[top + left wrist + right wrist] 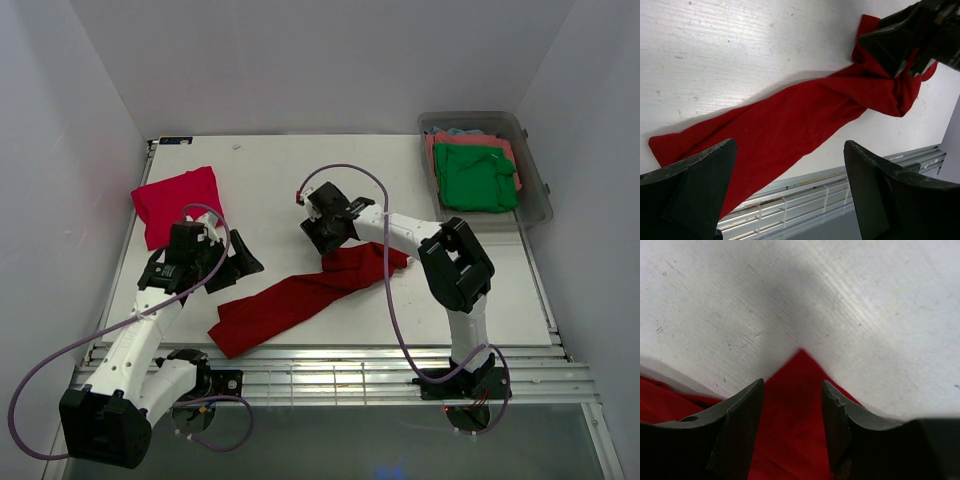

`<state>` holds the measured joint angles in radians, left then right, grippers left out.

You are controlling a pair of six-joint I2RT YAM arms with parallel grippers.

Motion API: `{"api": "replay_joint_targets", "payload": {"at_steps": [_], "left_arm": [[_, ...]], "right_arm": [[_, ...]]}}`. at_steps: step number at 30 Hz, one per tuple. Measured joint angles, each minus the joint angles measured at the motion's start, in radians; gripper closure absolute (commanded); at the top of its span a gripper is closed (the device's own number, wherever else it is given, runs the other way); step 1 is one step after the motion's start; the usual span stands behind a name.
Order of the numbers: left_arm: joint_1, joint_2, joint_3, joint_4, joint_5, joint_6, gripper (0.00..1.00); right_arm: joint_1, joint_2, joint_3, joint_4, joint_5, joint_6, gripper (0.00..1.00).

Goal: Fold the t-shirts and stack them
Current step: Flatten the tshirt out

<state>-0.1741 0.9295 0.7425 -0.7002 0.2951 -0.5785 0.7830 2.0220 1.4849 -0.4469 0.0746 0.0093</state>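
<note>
A dark red shirt (300,295) lies stretched in a long, twisted strip across the near middle of the counter (270,170). The right gripper (792,385) is at its far end, fingers apart, with a corner of the cloth between them. The left gripper (790,150) hovers by the strip's near end, its fingers spread wide and holding nothing. A folded pinkish-red shirt (178,203) sits at the far left. A green shirt (475,178) lies on a coral shirt (470,140) in the clear tub (540,200) at the far right.
</note>
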Motion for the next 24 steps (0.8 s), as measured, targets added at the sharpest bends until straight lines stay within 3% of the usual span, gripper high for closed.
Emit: {"api": "replay_joint_targets", "payload": {"at_steps": [9, 24], "left_arm": [[0.000, -0.002, -0.026, -0.003, 0.008, -0.006, 0.02], [0.000, -0.015, -0.026, -0.003, 0.012, -0.006, 0.02]], "right_arm": [[0.000, -0.082, 0.000, 0.001, 0.053, -0.019, 0.44], [0.000, 0.027, -0.002, 0.001, 0.012, -0.017, 0.45]]}}
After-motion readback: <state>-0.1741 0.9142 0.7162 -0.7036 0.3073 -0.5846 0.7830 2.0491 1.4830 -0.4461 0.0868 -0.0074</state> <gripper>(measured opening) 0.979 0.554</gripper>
